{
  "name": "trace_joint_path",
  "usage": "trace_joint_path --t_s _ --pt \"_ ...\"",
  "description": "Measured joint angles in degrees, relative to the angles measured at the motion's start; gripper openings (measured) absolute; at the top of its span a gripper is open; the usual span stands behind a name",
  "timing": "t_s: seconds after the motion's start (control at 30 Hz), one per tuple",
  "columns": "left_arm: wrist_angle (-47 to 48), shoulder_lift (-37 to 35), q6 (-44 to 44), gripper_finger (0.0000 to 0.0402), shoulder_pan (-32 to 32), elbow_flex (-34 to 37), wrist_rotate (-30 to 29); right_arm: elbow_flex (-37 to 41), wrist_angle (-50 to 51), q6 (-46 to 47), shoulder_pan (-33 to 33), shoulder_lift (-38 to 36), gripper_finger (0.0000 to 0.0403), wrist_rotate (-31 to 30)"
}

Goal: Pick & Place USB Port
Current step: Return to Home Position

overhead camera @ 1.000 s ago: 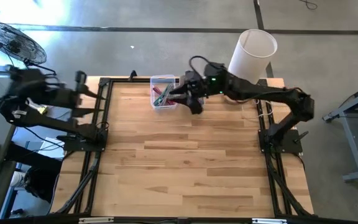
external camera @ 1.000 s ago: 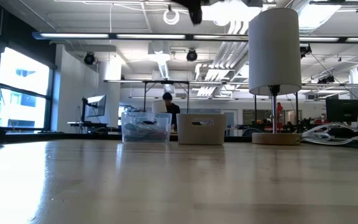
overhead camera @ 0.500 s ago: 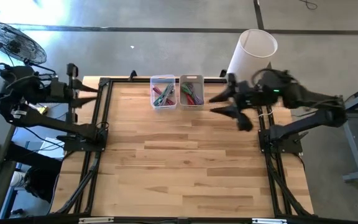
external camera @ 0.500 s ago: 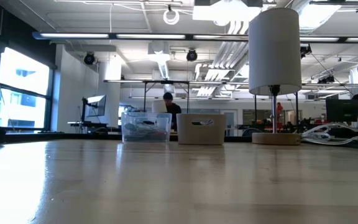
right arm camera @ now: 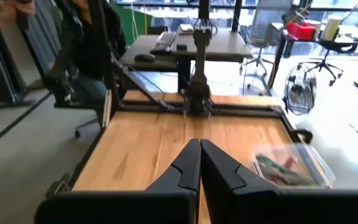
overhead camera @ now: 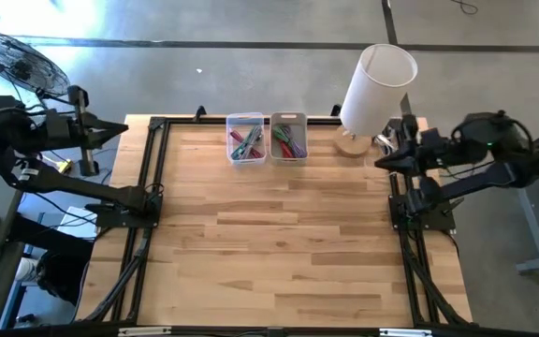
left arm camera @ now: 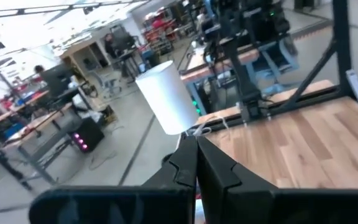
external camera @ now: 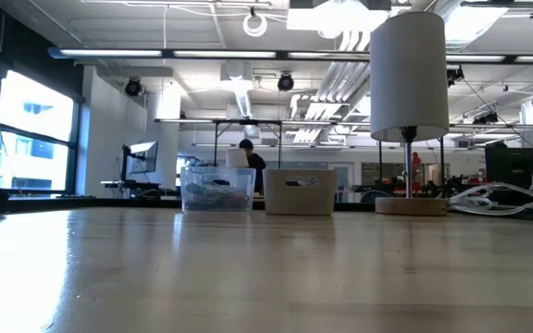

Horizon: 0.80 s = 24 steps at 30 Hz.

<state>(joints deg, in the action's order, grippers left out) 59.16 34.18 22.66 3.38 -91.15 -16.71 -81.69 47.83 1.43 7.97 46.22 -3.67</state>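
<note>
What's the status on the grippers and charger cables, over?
Left gripper shut, outside table, left side. Right gripper shut, at right edge by lamp. Charger cables in transparent bin and gray bin.

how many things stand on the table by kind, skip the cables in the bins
bins: 2, clear bin and gray bin
lamp: 1
total: 3
left gripper and right gripper hang at the sides, uncounted
</note>
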Motion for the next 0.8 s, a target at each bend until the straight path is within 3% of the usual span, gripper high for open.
trace_joint_path --t_s 0.47,0.8 --pt "7.4 -4.1 1.1 0.0 0.0 1.3 8.4 0.0 9.3 2.0 0.5 -12.3 0.0 -5.1" --pt "6.1 -16.6 -0.2 0.0 0.0 12.2 9.0 6.8 9.2 5.6 0.4 -18.1 0.0 -4.8"
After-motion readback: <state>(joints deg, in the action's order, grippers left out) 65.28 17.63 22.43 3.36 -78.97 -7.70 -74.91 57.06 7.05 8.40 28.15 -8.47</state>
